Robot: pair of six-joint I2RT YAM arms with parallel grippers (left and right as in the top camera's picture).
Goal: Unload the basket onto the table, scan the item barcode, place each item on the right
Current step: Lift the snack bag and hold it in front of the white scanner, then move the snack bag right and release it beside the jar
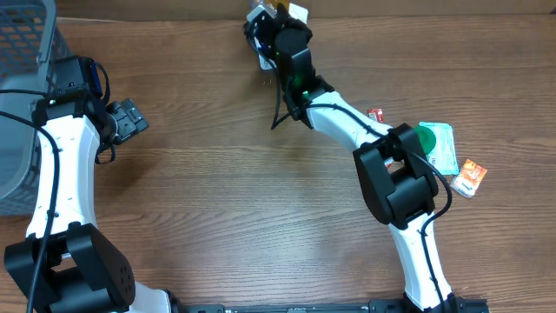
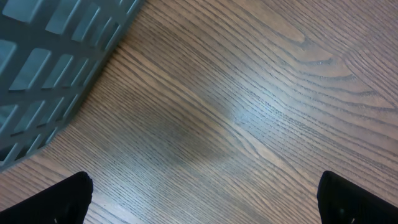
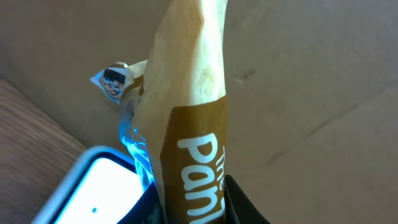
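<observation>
Right gripper (image 1: 274, 36): clenched on the packet, at the far edge of the table (image 1: 226, 191), near the middle.
Packet (image 3: 186, 99): cream and brown, sticking out from between the jaws, beside a white-lit device (image 3: 93, 186).
Left gripper (image 1: 132, 118): released, jaws wide, nothing held, at the left near the grey basket (image 1: 22, 52).

I'm seeing bright, even light; glare is sheening the table (image 2: 244, 116) beside a soft shadow in the left wrist view, and the background behind the packet (image 3: 186, 106) is blurring.
</observation>
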